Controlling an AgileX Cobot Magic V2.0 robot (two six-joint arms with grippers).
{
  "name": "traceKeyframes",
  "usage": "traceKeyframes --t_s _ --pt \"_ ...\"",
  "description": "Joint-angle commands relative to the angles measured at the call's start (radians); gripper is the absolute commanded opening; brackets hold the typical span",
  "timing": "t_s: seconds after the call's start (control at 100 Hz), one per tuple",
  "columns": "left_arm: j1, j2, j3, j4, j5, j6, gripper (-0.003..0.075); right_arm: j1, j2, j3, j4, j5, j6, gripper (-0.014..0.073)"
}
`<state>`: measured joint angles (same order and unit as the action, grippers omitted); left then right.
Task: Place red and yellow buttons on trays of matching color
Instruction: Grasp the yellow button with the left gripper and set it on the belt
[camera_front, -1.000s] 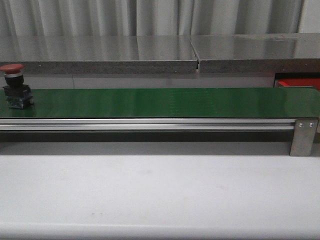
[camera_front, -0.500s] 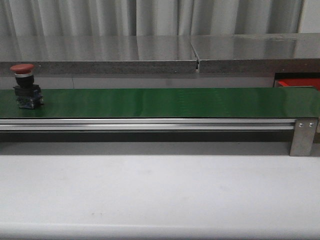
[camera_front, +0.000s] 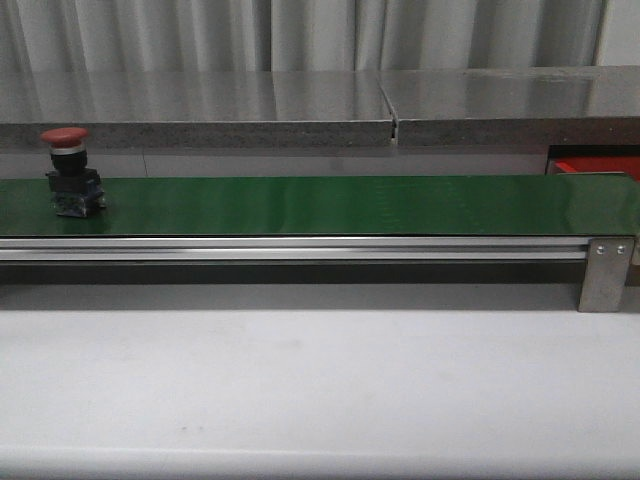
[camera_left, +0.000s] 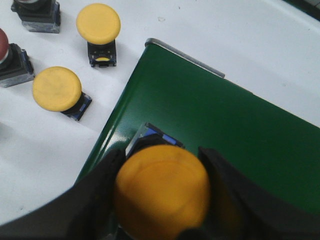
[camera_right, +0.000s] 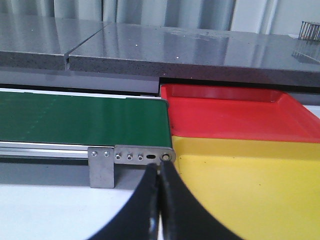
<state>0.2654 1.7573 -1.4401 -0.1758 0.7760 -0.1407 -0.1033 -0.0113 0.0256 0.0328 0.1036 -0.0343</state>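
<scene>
Green belt (camera_front: 350, 205) runs across the front view, carrying one red button (camera_front: 70, 172) near its left end, upright and well apart from the red tray (camera_front: 598, 167) whose corner shows at the far right. From the right wrist, that red tray (camera_right: 235, 112) and a yellow tray (camera_right: 245, 185) sit side by side just past the belt's right end, both with nothing in them as far as shown; the right gripper (camera_right: 160, 200) waits near them with fingers pressed together on nothing. The left gripper (camera_left: 162, 195) has its fingers clamped around a yellow button (camera_left: 162, 187) over the belt's left end (camera_left: 210, 125). Beside it on the table (camera_left: 240, 35), two more yellow buttons (camera_left: 56, 89) (camera_left: 98, 23) and some darker ones wait. Sorting looks barely begun: no button has reached a tray.
</scene>
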Motion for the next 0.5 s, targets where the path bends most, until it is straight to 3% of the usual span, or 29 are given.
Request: traceKeyframes --t_s 0.0,0.26,0.33,0.41,0.49 --pt "-0.006 -0.018 -0.026 -0.013 -0.054 0.0 0.0187 0.002 -0.018 -0.021 0.0 -0.073 -0.006 -0.0116" --pt "-0.006 0.035 -0.028 -0.011 -0.03 0.0 0.0218 0.002 -0.018 -0.021 0.0 -0.073 -0.006 -0.0116" --pt "-0.006 0.037 -0.028 -0.013 -0.03 0.0 0.0293 0.002 -0.018 -0.021 0.0 -0.073 -0.006 -0.0116" --pt "-0.006 0.035 -0.03 -0.013 -0.03 0.0 0.0458 0.002 -0.018 -0.021 0.0 -0.073 -0.006 -0.0116" --pt "-0.006 0.029 -0.035 -0.013 -0.026 0.0 0.0571 0.002 -0.018 -0.021 0.0 -0.073 -0.006 -0.0116"
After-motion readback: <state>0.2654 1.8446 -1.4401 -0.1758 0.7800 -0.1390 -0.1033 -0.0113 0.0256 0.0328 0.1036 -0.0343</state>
